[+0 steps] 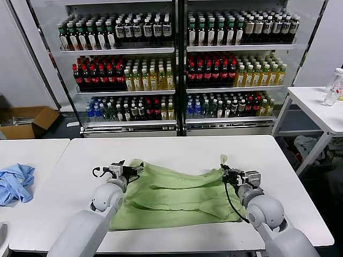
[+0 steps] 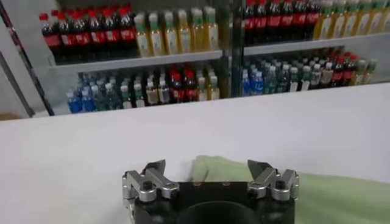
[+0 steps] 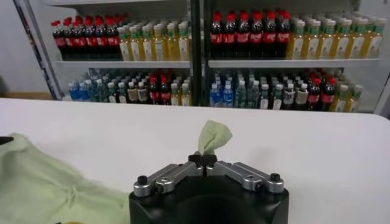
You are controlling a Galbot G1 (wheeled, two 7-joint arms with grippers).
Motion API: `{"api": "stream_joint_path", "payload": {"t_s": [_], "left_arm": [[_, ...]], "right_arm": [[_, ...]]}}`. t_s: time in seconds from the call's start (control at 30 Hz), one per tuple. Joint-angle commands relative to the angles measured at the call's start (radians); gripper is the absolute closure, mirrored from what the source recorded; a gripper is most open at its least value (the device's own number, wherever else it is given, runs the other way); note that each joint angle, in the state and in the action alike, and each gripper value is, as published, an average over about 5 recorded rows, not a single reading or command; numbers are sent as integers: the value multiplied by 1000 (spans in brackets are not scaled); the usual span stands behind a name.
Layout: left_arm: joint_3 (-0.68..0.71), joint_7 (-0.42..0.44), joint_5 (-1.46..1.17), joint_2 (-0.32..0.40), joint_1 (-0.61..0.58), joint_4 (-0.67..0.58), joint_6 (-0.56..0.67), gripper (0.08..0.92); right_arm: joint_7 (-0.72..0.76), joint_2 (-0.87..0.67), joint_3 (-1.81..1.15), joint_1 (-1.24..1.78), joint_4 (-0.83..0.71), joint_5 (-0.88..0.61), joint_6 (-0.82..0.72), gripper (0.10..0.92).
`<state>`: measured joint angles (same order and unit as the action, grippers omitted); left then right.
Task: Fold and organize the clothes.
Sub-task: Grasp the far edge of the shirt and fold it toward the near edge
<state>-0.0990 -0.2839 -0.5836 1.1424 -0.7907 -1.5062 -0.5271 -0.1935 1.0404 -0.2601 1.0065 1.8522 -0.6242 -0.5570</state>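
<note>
**Two grippers at the far corners of one green shirt**

The right gripper (image 3: 205, 162) is clenched on a corner of the light green shirt (image 1: 171, 195) — its two fingers meet tip to tip, and a small tuft of green cloth sticks up above them. In the head view this gripper (image 1: 225, 172) sits at the shirt's far right corner, low over the white table (image 1: 177, 147).

The left gripper (image 2: 207, 173) stands released: its two fingers are spread wide apart, with the shirt's edge (image 2: 317, 198) lying on the table between and beyond them. In the head view it (image 1: 131, 168) hovers at the shirt's far left corner; whether the fingertips touch the cloth cannot be told.

The one shirt lies spread and rumpled across the near middle of the table, stretched between the two arms, its near edge close to the table's front.

Farther out there are two more white tables — one to the left bearing a single crumpled light blue garment (image 1: 15, 183), one to the right (image 1: 316, 104) carrying a clear bottle (image 1: 334, 87). Behind stand two glass-doored coolers (image 1: 179, 64), each with three shelves of bottles. A cardboard box (image 1: 24, 120) sits on the floor at left.
</note>
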Motion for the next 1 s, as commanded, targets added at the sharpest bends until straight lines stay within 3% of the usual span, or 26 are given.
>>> {"api": "stream_joint_path", "payload": {"t_s": [0.03, 0.13, 0.57, 0.87, 1.0], "left_arm": [[38, 8, -90, 5, 57, 73, -51, 180], [37, 14, -96, 7, 52, 81, -51, 221], [5, 25, -137, 3, 32, 74, -49, 596], [-73, 60, -220, -32, -72, -67, 45, 849], [-123, 62, -264, -52, -113, -134, 87, 902]], "right_arm": [[0, -1, 3, -15, -7, 1, 1, 919], [0, -1, 1, -18, -8, -1, 1, 919], [2, -3, 0, -27, -10, -5, 4, 919], [4, -6, -4, -36, -10, -13, 15, 919], [4, -10, -7, -38, -1, -20, 17, 919]]}}
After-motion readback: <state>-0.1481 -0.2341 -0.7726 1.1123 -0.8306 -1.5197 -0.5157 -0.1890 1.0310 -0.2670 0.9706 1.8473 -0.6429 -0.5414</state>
